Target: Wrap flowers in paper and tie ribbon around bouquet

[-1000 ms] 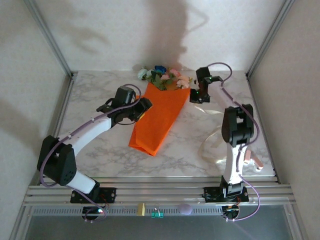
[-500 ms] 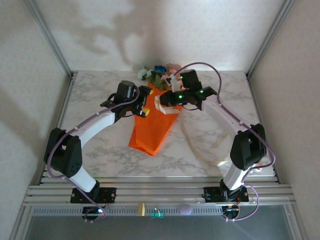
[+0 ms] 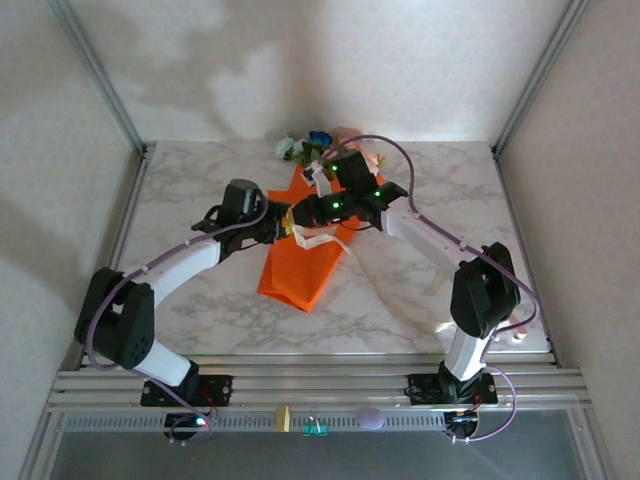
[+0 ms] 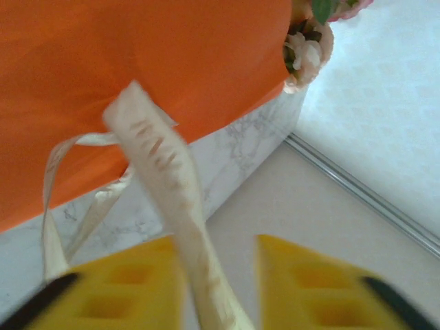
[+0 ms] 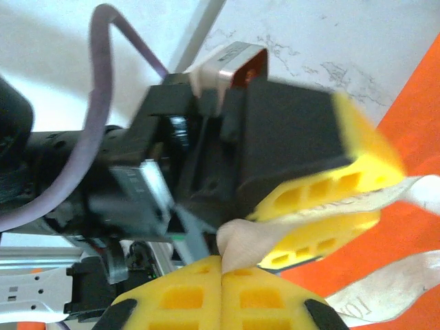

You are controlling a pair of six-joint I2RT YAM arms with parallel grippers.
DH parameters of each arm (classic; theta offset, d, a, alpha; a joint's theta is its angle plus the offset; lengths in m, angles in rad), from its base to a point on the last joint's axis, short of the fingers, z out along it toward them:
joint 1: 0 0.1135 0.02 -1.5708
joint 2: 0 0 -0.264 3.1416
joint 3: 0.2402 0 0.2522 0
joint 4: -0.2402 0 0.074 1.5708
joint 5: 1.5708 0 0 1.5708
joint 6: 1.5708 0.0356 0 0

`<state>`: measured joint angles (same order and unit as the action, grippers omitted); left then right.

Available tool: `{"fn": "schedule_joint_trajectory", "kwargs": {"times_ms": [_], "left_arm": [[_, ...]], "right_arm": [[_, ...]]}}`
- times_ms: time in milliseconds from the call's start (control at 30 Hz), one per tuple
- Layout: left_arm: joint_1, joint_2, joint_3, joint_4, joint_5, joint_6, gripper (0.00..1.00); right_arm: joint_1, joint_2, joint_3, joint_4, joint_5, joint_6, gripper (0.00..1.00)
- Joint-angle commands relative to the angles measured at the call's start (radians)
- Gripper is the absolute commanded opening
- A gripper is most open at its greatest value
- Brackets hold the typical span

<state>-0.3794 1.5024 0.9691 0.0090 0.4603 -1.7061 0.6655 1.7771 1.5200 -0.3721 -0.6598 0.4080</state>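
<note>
Limply, thin cream ribbon (image 4: 161,165) crosses smooth orange paper (image 4: 172,55).

The left forearm reaches toward two o'clock and the right toward ten, so the left gripper (image 3: 286,225) and right gripper (image 3: 301,212) meet tip to tip, left fingers (image 4: 313,289) parted, right fingers (image 5: 180,297) pressed together.

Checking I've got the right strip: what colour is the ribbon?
Cream-white ribbon, clearest in the left wrist view.
</note>
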Motion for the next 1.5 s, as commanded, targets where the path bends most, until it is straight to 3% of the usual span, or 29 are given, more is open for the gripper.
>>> {"fn": "schedule_joint_trajectory", "kwargs": {"times_ms": [0, 67, 167, 233, 367, 433, 500, 600, 633, 667, 700, 800, 900, 967, 1100, 1267, 1467], "left_arm": [[0.074, -0.086, -0.093, 0.085, 0.039, -0.031, 0.00], [0.152, -0.146, -0.121, 0.071, 0.033, -0.004, 0.00], [0.284, -0.247, -0.091, -0.093, -0.020, 0.106, 0.00], [0.354, -0.308, -0.058, -0.241, -0.076, 0.180, 0.00], [0.445, -0.427, -0.062, -0.499, -0.213, 0.248, 0.00], [0.478, -0.463, -0.119, -0.525, -0.207, 0.250, 0.00], [0.486, -0.458, -0.174, -0.520, -0.184, 0.261, 0.00], [0.484, -0.369, -0.217, -0.486, -0.111, 0.316, 0.00], [0.483, -0.337, -0.208, -0.498, -0.112, 0.345, 0.11], [0.481, -0.308, -0.182, -0.549, -0.147, 0.374, 0.33], [0.473, -0.288, -0.147, -0.610, -0.197, 0.399, 0.53], [0.418, -0.272, -0.039, -0.751, -0.338, 0.438, 0.99], [0.312, -0.279, 0.045, -0.869, -0.452, 0.432, 1.00], [0.237, -0.285, 0.070, -0.886, -0.457, 0.411, 0.98], [0.073, -0.215, 0.108, -0.827, -0.338, 0.361, 0.94], [-0.114, -0.041, 0.126, -0.585, -0.156, 0.220, 0.85], [-0.177, 0.173, 0.193, -0.451, -0.097, 0.130, 0.79]], "right_arm": [[0.023, 0.052, 0.072, -0.017, -0.028, 0.000, 0.00], [0.031, 0.072, 0.117, -0.058, -0.021, -0.004, 0.03], [0.037, 0.064, 0.145, -0.104, 0.020, -0.010, 0.48], [0.038, 0.026, 0.124, -0.116, 0.080, -0.017, 0.65], [0.021, -0.074, 0.024, -0.130, 0.250, 0.002, 0.69], [0.005, -0.091, -0.018, -0.167, 0.338, 0.042, 0.69], [-0.013, -0.077, -0.044, -0.253, 0.436, 0.115, 0.60], [-0.031, -0.067, -0.120, -0.316, 0.501, 0.225, 0.54], [-0.036, -0.068, -0.150, -0.312, 0.496, 0.259, 0.55], [-0.042, -0.065, -0.179, -0.310, 0.479, 0.297, 0.56], [-0.046, -0.061, -0.196, -0.319, 0.477, 0.329, 0.56], [-0.053, -0.062, -0.235, -0.356, 0.498, 0.397, 0.54], [-0.084, -0.078, -0.280, -0.397, 0.505, 0.487, 0.52], [-0.109, -0.099, -0.334, -0.375, 0.455, 0.556, 0.52], [-0.146, -0.167, -0.412, -0.304, 0.423, 0.629, 0.53], [-0.181, -0.180, -0.369, -0.323, 0.446, 0.563, 0.52], [-0.203, -0.233, -0.385, -0.335, 0.449, 0.518, 0.52]]}}
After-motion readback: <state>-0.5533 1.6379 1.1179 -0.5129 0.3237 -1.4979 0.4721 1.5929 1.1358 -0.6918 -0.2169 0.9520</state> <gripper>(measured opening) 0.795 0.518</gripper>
